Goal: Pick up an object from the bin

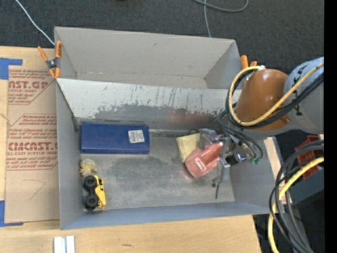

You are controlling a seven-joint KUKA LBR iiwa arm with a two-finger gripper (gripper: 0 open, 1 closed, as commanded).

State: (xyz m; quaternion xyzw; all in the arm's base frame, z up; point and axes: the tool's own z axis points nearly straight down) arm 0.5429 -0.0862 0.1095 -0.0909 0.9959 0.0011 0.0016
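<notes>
Toward the right end of the grey bin, a pink packet-like item with a white label lies tilted on the floor, its upper end against the gripper. Can't tell how far the gripper is open, or whether it actually has the pink item; the wrist hardware blocks that spot. A pale yellow flat pad sits just behind the pink item, touching or overlapping it. A blue box with a white sticker lies flat along the back of the floor, left of centre. A yellow toy truck with black wheels sits in the front-left corner, with a small pale yellow lump just behind it. The arm's orange cover and cables hang over the right rim. The floor's middle and front are bare; the right wall is close beside the gripper.
</notes>
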